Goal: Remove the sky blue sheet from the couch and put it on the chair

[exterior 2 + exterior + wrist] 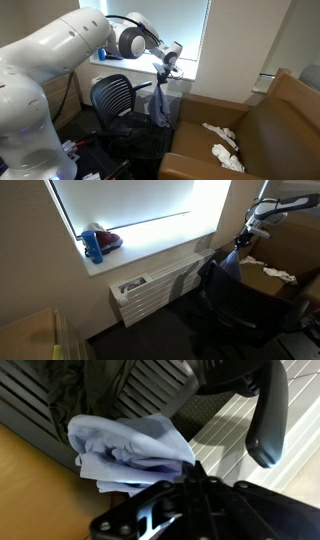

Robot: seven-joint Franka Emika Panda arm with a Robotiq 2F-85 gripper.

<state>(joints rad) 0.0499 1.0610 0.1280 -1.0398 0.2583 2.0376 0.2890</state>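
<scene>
My gripper (165, 66) is shut on the sky blue sheet (160, 106), which hangs down bunched beside the black office chair (118, 100), between the chair and the brown couch (275, 125). In an exterior view the gripper (243, 237) holds the sheet (231, 266) beside the chair's backrest (225, 300). In the wrist view the crumpled sheet (130, 450) spreads out from the closed jaws (190, 478), with the chair's armrest (270, 410) to the right.
White cloths (225, 150) lie on the couch seat and also show in an exterior view (272, 273). A white radiator (150, 292) runs under the window sill. A blue bottle (94, 246) and a red object stand on the sill.
</scene>
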